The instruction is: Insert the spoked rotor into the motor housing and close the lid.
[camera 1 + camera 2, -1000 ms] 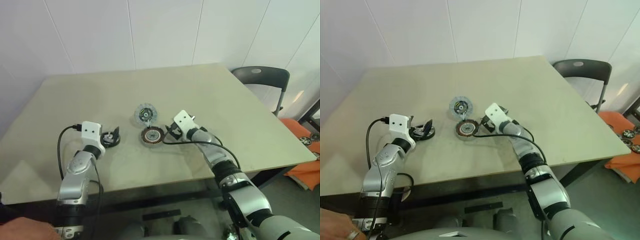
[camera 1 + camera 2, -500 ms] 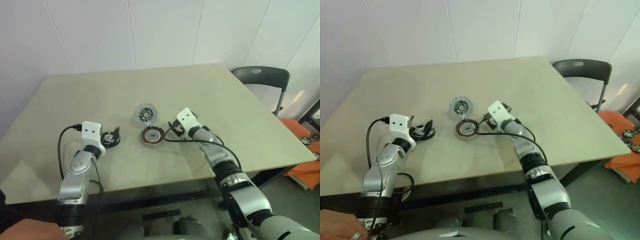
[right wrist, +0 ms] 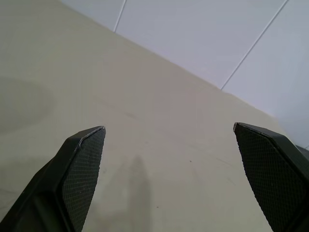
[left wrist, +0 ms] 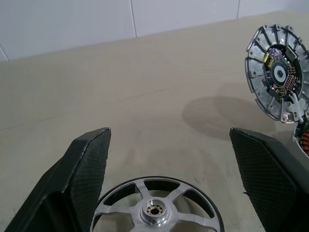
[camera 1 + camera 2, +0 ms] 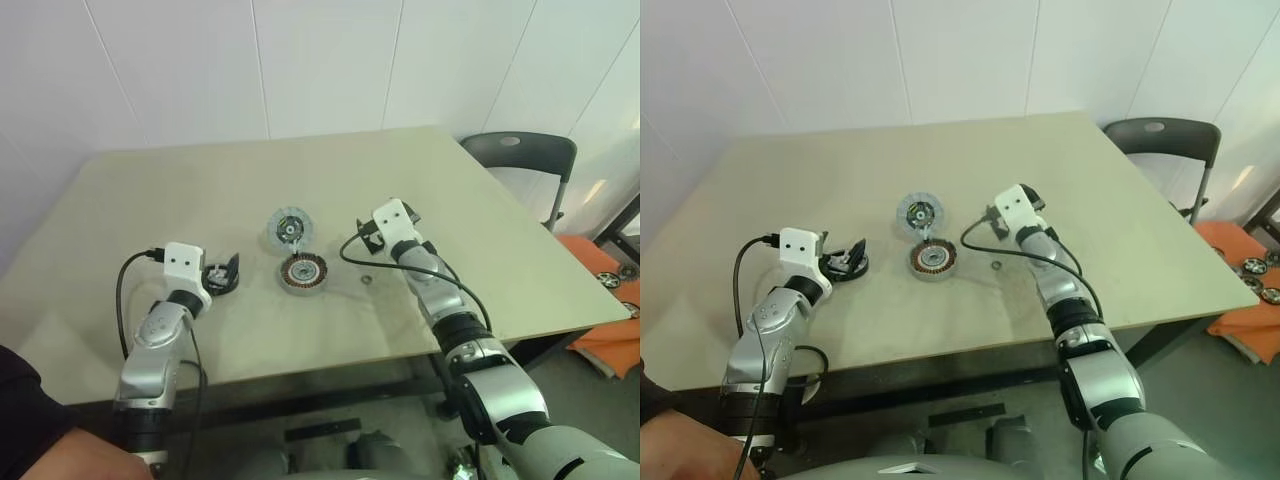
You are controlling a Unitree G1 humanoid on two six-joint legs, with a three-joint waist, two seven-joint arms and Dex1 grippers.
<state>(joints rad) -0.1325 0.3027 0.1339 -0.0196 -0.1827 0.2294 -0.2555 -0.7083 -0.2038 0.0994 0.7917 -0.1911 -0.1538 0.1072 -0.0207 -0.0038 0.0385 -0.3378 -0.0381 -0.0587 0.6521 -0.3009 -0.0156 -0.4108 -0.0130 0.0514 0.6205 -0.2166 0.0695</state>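
The jaws of both grippers stand wide apart. The left gripper (image 4: 166,183) sits low over a small spoked wheel (image 4: 157,209) on the table (image 5: 150,200), holding nothing. The right gripper (image 3: 176,179) is raised above bare table. The motor housing (image 5: 304,272) lies between both arms, the lid just behind it
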